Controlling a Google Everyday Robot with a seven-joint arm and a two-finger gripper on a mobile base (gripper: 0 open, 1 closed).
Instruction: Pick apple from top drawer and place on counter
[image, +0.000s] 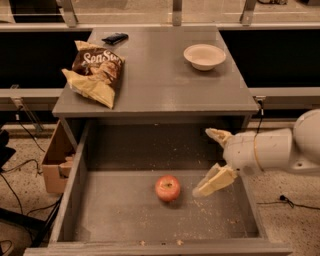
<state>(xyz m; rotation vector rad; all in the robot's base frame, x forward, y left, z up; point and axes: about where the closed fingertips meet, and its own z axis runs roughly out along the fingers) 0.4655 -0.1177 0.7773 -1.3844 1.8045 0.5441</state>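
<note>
The small red apple (167, 188) with yellowish patches lies on the crumb-speckled floor of the open top drawer (125, 215), near its middle. My gripper (207, 161) reaches in from the right, over the drawer's right side, open, with one cream finger (218, 135) high near the back and the other finger (214, 181) low, just right of the apple and apart from it. It holds nothing. The grey counter (160, 75) spans the cabinet top behind the drawer.
On the counter lie a SunChips bag (96, 71) at the left, a white bowl (204, 56) at the back right and a small dark object (115, 38) at the back. A cardboard box (56, 160) stands left of the cabinet. Cables run over the floor.
</note>
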